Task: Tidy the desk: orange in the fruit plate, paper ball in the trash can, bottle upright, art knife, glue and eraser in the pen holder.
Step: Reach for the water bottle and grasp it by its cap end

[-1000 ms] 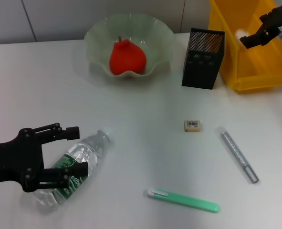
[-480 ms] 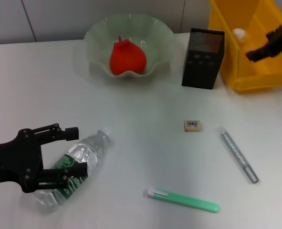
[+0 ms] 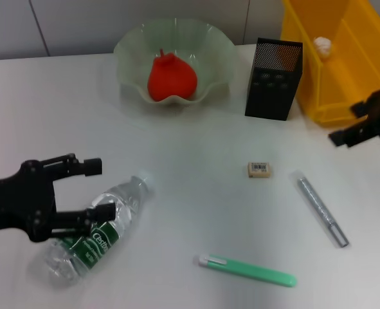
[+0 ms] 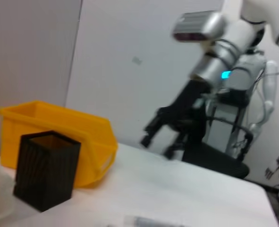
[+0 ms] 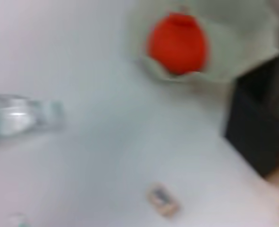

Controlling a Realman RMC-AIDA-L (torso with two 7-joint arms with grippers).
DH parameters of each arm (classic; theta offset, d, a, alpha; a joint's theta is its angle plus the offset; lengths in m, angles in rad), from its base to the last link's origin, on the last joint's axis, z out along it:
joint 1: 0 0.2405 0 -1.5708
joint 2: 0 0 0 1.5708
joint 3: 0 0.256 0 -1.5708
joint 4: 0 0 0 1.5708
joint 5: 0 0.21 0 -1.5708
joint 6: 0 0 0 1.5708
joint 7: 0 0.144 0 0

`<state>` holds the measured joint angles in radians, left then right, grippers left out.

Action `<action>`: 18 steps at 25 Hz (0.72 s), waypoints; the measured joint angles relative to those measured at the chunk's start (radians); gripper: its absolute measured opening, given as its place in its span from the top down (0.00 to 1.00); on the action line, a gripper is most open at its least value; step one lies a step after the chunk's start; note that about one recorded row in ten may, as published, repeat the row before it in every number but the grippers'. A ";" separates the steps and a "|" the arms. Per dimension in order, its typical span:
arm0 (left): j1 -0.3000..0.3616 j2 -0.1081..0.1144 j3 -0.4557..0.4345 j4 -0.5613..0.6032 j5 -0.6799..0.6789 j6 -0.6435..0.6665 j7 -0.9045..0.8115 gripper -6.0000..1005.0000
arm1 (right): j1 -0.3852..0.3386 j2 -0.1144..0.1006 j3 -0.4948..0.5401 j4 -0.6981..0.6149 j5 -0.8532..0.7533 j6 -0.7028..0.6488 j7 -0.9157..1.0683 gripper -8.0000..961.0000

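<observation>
While the bottle lay on its side at the near left of the white bench, cap pointing toward the middle, the left end effector sat over it with its two black fingers spread apart, one beyond the bottle's shoulder and one hovering well above the bottle; not closed on it. The right end effector hung at the right edge of the head view, just in front of the yellow trash can and above the bench; its fingers were apart. Paper ball rested inside the trash can by the left wall. Orange sat in the pale green fruit plate at the back of the bench. Black mesh pen holder stood upright between plate and trash can, close beside the can. Eraser lay flat near the middle of the bench, barcode label up. A grey pen-like stick lay diagonally to its right, well apart from a green art knife lying near the front edge. Left wrist view showed pen holder and trash can side by side, the right arm beyond them.
</observation>
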<state>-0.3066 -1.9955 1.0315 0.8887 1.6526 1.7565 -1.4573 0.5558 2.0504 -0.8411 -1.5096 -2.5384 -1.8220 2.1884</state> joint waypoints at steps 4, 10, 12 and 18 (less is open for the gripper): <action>-0.011 -0.012 -0.002 0.048 0.042 -0.029 -0.056 0.15 | -0.072 0.000 0.037 0.035 0.172 -0.057 -0.115 0.17; -0.068 -0.044 -0.004 0.145 0.166 -0.062 -0.223 0.15 | -0.143 -0.006 0.080 0.162 0.323 -0.094 -0.314 0.17; -0.089 -0.059 -0.003 0.193 0.226 -0.078 -0.289 0.15 | -0.169 -0.006 0.103 0.227 0.360 -0.095 -0.428 0.17; -0.179 -0.070 0.042 0.305 0.388 -0.121 -0.562 0.15 | -0.209 0.006 0.228 0.387 0.390 -0.091 -0.726 0.17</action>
<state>-0.4856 -2.0658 1.0732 1.1939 2.0409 1.6356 -2.0196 0.3465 2.0567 -0.6130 -1.1221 -2.1481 -1.9134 1.4625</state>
